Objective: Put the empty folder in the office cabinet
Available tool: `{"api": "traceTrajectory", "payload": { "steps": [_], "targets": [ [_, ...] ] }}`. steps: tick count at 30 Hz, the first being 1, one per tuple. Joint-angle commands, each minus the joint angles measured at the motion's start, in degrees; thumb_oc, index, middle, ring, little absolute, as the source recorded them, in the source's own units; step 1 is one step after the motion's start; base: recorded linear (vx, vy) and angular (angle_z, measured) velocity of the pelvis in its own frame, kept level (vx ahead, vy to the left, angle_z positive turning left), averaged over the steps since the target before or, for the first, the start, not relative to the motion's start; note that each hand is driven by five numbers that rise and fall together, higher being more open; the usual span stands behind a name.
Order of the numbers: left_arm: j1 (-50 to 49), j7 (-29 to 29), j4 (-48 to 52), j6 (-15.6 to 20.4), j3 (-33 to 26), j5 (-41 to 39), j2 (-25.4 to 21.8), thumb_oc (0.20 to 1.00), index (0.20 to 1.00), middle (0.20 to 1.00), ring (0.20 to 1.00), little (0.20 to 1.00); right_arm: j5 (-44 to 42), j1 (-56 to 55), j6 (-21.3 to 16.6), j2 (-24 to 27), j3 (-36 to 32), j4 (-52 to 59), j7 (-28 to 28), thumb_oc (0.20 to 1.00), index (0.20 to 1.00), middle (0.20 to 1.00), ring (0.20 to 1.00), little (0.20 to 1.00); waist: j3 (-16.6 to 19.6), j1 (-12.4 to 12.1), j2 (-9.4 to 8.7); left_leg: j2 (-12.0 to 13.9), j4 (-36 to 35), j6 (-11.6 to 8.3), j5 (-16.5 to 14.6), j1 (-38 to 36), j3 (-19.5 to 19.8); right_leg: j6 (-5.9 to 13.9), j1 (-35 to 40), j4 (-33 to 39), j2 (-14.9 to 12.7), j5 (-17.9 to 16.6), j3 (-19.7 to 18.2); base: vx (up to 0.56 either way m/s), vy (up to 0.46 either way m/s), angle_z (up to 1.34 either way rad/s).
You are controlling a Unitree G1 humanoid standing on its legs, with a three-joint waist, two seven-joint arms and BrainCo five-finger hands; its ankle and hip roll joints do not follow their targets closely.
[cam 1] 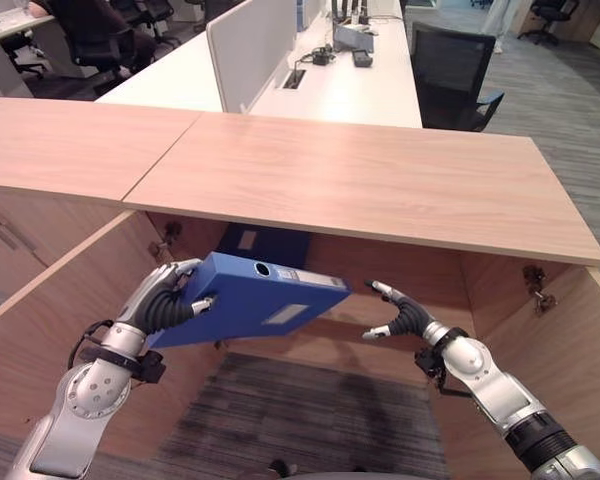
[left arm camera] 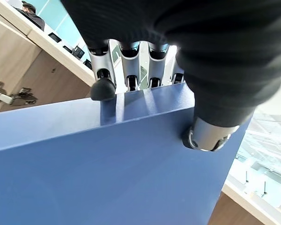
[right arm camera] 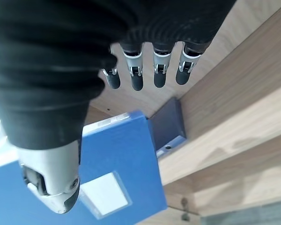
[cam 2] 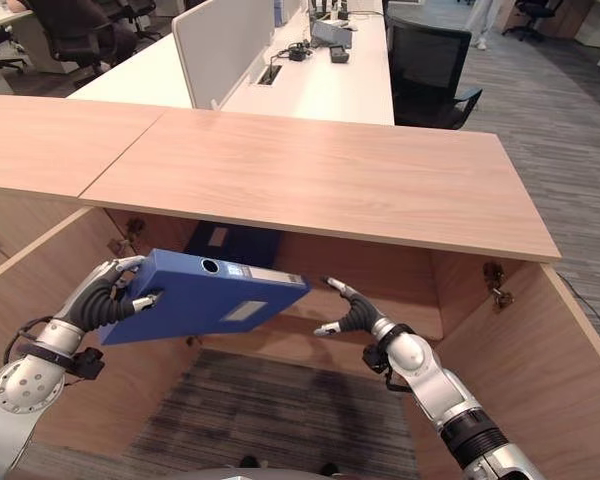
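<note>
Fingers of L hand (cam 1: 170, 300) curl over near short edge of blue folder (cam 1: 255, 300); thumb presses its broad face, seen close in L wrist view (left arm camera: 208, 133). Grip: clamped on folder. Part of that edge is covered by the hand itself, so full contact line not readable.

R hand (cam 1: 405, 318) sits just beside folder's far end, fingers straight and spread, thumb apart. R wrist view has fingers (right arm camera: 136, 70) pointing at cabinet interior, nothing between them. Whether any R fingertip touches folder: cannot tell; head views suggest a small gap at folder's corner.

Folder held off any surface, tilted, spine w/ round finger hole (cam 1: 263, 269) and label facing up toward cabinet top. White label patch on its face (right arm camera: 105, 192). It hangs in front of open cabinet (cam 1: 480, 290), at mouth of upper compartment, not resting on shelf.

Second folder, darker blue (cam 1: 260, 240), already inside on shelf toward back; lower part hidden behind held folder. R wrist view shows its end (right arm camera: 171, 124) against back panel.

Cabinet: wood, both doors swung open, L door (cam 1: 50, 320) and R door (cam 1: 570, 350) cut off at frame edges. Hinges visible at inner sides (cam 1: 535, 285). Shelf board (right arm camera: 234, 136) partly visible past R hand. Wood top (cam 1: 360, 180) runs across.

Beyond: white desks (cam 1: 340, 80) w/ divider screen (cam 1: 250, 45), black chair (cam 1: 450, 70); items on desk too small to identify. Grey carpet (cam 1: 290, 410) below.
</note>
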State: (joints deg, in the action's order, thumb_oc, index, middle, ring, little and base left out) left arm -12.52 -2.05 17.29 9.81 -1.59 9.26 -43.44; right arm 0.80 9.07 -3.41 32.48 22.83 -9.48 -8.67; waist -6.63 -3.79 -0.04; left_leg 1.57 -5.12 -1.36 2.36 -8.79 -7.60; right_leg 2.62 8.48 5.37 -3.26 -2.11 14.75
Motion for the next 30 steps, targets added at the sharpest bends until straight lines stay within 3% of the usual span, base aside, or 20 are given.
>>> {"api": "traceTrajectory", "payload": {
  "steps": [1,22,30],
  "targets": [
    [4.5,0.7,3.6,3.9,0.8,-4.1,-3.3,0.2,0.2,0.2,0.2,0.2,-4.1,6.8,-2.5,-1.4,2.2,-0.8,1.9,1.0,1.0,1.0,1.0,1.0,1.0,-0.1,-2.25,-1.0,0.1,-0.34,-5.5,-0.4,2.5,4.03,1.8,-0.4,-3.1,1.5,2.1,0.01,0.002,-0.03],
    [7.5,1.3,4.3,4.1,3.2,-4.3,-3.3,0.2,0.2,0.2,0.2,0.2,-1.6,11.7,-2.6,-2.1,5.0,-1.7,2.9,1.0,1.0,1.0,1.0,1.0,1.1,-0.5,-2.48,-1.0,0.1,-0.31,-5.7,-0.7,2.7,3.92,2.0,-0.4,-2.9,1.8,2.0,0.0,0.0,0.0],
    [13.2,1.9,6.7,4.9,7.7,-5.1,-1.7,0.2,0.2,0.2,0.2,0.2,-1.7,15.1,-2.4,-5.2,9.9,-5.4,1.7,1.0,1.0,1.0,1.0,1.0,1.4,-0.5,-2.72,-1.0,0.1,-0.3,-5.7,-0.8,2.7,3.86,2.1,-0.4,-2.8,1.9,2.1,0.0,0.0,0.0]
  ]
}}
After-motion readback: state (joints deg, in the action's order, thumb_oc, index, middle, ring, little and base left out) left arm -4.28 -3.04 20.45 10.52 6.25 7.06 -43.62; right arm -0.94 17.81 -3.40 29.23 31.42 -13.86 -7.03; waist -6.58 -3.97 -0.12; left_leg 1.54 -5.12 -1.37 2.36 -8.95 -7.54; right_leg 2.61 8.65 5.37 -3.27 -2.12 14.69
